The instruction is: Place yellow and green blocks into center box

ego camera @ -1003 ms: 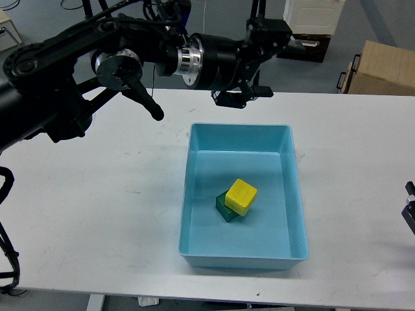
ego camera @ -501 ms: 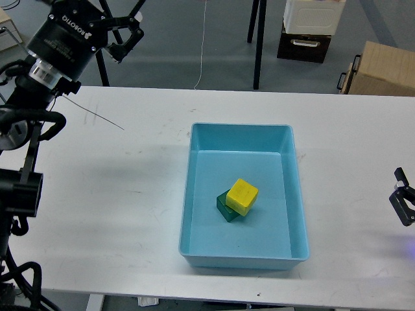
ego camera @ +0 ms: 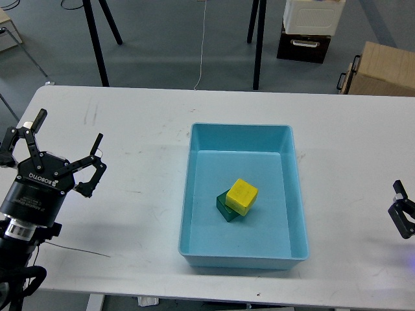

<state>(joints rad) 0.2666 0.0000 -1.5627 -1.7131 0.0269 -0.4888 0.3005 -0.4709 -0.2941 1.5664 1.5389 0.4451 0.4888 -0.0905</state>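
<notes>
left jaws [ego camera: 53,148] spread wide, empty, pointing up over the white tabletop [ego camera: 130,214] | right jaws [ego camera: 403,214] barely peek in at the edge, open | yellow plastic block [ego camera: 242,195] leaning on green block [ego camera: 225,205], both inside the light-blue plastic box [ego camera: 194,194]

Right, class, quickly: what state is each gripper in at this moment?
Left gripper: open, holding nothing.
Right gripper: only partly in view at the edge, but open.
</notes>
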